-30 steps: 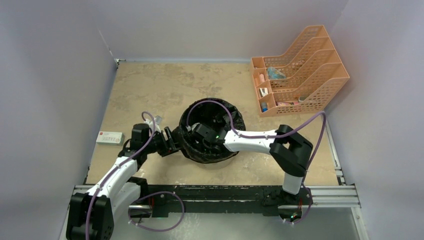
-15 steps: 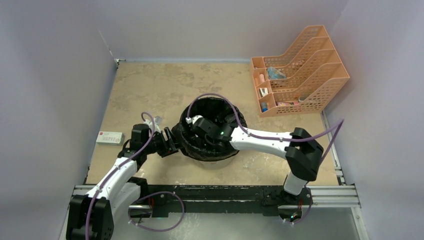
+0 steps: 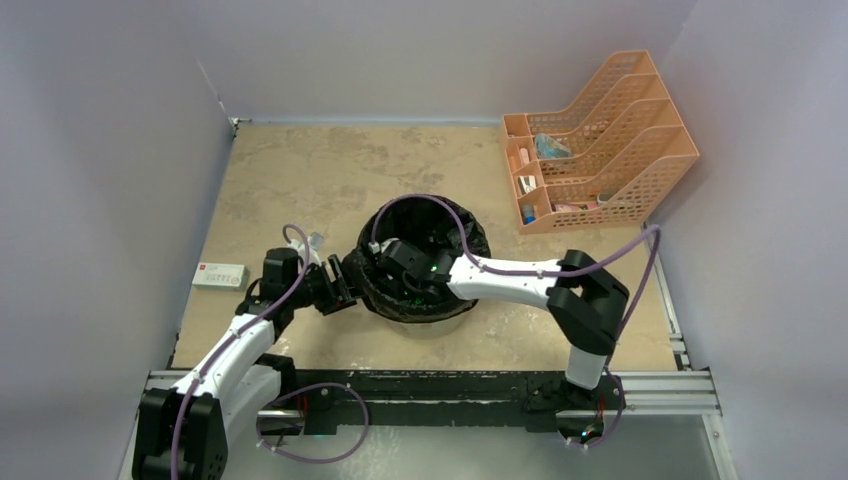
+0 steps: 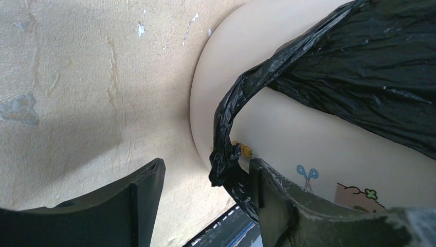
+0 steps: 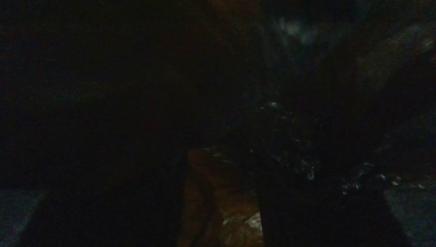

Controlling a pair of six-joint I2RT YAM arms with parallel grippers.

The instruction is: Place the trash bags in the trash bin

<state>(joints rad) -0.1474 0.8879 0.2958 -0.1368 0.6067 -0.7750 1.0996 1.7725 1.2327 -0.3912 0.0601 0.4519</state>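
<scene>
The black trash bag (image 3: 420, 300) lines the trash bin and is folded over its rim. In the left wrist view the cream bin wall (image 4: 288, 128) shows below the bag's film (image 4: 360, 67). A twisted bag handle (image 4: 226, 154) hangs between my left gripper's open jaws and touches the right finger (image 4: 272, 195). My left gripper (image 3: 342, 280) (image 4: 205, 180) is at the bin's left side. My right gripper (image 3: 392, 256) (image 5: 221, 206) reaches down inside the lined bin. Its view is very dark, with a gap showing between the fingers.
An orange mesh desk organiser (image 3: 600, 140) with small items stands at the back right. A small white and red box (image 3: 220, 275) lies at the table's left edge. Walls close in on the left, back and right.
My right gripper drew up and back slightly inside the bin, then reached down and left again, and its elbow swung out and back. The left arm has not moved.
</scene>
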